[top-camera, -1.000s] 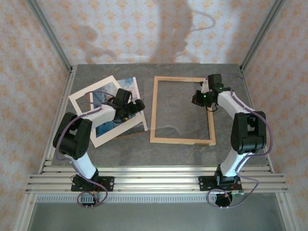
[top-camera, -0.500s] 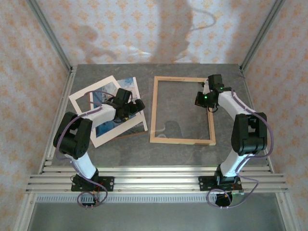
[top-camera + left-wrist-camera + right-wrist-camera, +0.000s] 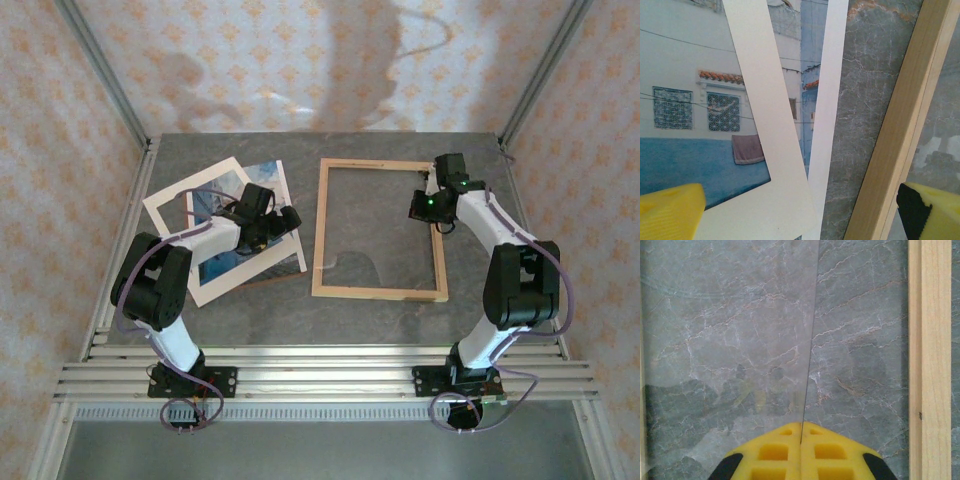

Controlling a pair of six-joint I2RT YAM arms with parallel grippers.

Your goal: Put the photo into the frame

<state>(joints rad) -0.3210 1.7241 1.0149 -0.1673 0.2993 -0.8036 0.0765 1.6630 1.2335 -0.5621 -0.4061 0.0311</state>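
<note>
Walls papered in cream with an orange motif (image 3: 300,70) close in three sides of the cell, with aluminium posts in the upper corners. Below them lies a grey, marble-veined tabletop (image 3: 380,325). The frame (image 3: 380,292), thin pale wood, lies flat just right of the overhead picture's centre. Its long axis runs from top to bottom of that picture, with the lower end leaning slightly right. Left of it, and not touching it, a cream-white mat (image 3: 185,185) lies askew, its top tipped toward the upper left. The photo (image 3: 262,178) lies under the mat at centre left, showing through the window and past the mat's upper right corner. It is also tilted, with its long axis running roughly top to bottom. In the left wrist view its white building with patterned windows stands upright. The left end effector (image 3: 288,222) hovers over the photo's right edge, fingers spread wide. The right end effector (image 3: 801,430) sits over the frame's right side with its fingers pressed together. A thin straight line rises from their seam; whether they pinch anything, I cannot tell.
</note>
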